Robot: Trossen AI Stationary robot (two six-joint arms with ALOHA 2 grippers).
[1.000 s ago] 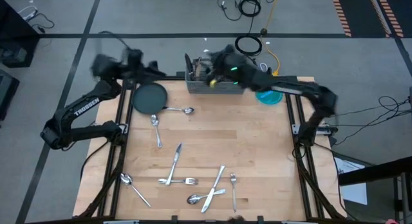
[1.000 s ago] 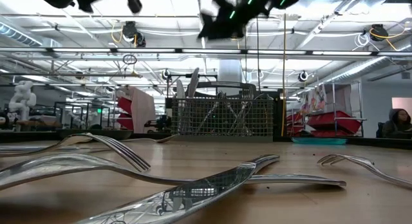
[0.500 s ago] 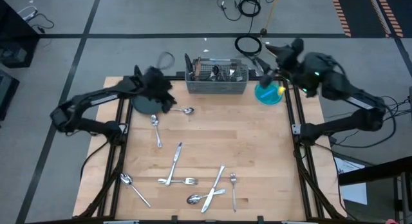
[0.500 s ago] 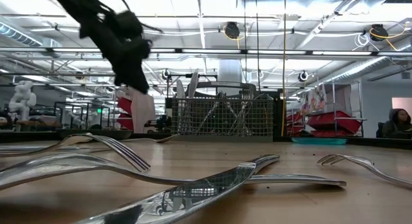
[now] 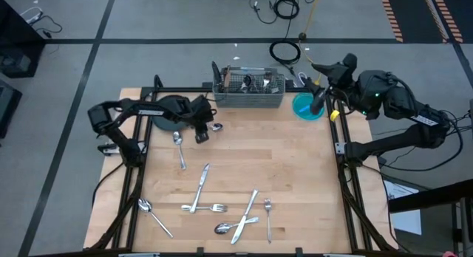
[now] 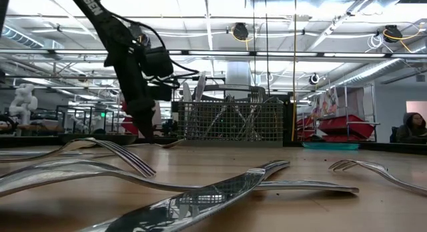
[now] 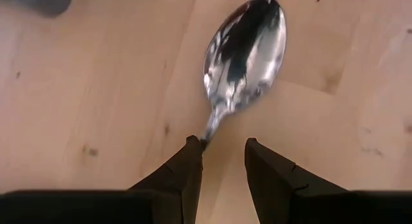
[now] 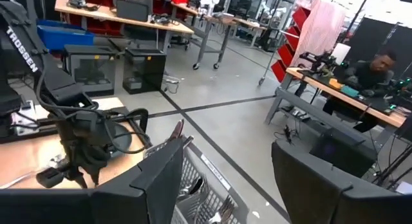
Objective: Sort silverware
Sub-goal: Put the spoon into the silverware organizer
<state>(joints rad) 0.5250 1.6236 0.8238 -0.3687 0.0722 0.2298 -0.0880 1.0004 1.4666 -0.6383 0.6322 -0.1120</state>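
L gripper (image 5: 201, 131) sits low over the tabletop (image 5: 295, 176) in the upper-left-centre of the high view, just right of the dark plate (image 5: 168, 111). In the left wrist view its jaws stand part open, empty, w/ a spoon (image 7: 243, 53) lying flat just ahead; the spoon's neck runs down to the inner tip of one finger (image 7: 188, 166) and seems to touch it, the other finger is clear of it. Nothing clamped. Same spoon shows in the high view at upper centre, bowl to the right, beside the plate.

R gripper (image 5: 319, 102) hangs above the blue dish (image 5: 303, 108) at the upper right of the high view, by the tabletop's back edge. Jaws apart, wide gap in the right wrist view, holding nothing.

Wire caddy (image 5: 248, 91) at top centre already has several pieces standing in it. Rest of the silverware lies loose on the tabletop: a spoon (image 5: 179, 148) left of centre, a knife (image 5: 199, 187) and fork (image 5: 208, 207) lower centre, a spoon (image 5: 152, 215) at lower left, and a knife, spoon, fork cluster (image 5: 247, 216) at bottom centre. A person sits at a desk in the room beyond.
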